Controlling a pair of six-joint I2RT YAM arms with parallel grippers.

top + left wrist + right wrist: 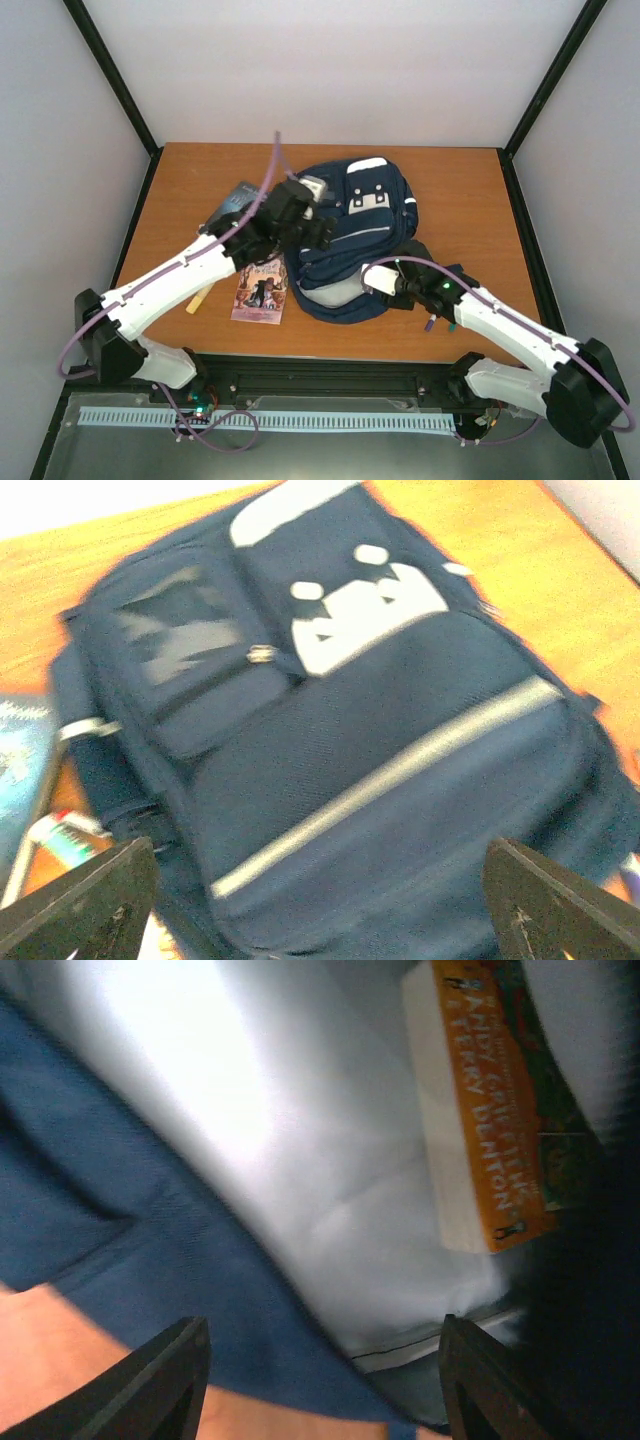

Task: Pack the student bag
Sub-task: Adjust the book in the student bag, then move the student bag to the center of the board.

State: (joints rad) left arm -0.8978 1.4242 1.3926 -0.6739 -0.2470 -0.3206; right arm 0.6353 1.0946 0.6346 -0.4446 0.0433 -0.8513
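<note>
The navy student bag (pixel 362 232) lies in the middle of the table, its open mouth with pale lining (pixel 335 293) facing the near edge. My left gripper (pixel 322 232) is open and empty above the bag's left side; the left wrist view shows the bag's front (pixel 380 750) with white stripe and patches. My right gripper (pixel 385 285) is open at the bag's mouth. The right wrist view shows the lining (pixel 300 1150) and an orange-spined book (pixel 490 1110) lying inside the bag.
A paperback book (pixel 262 290) lies on the table left of the bag's mouth, partly under my left arm. A dark blue book (pixel 232 205) lies further back left. A yellowish marker (pixel 199 300) lies near the left arm. Two markers lie right of the bag.
</note>
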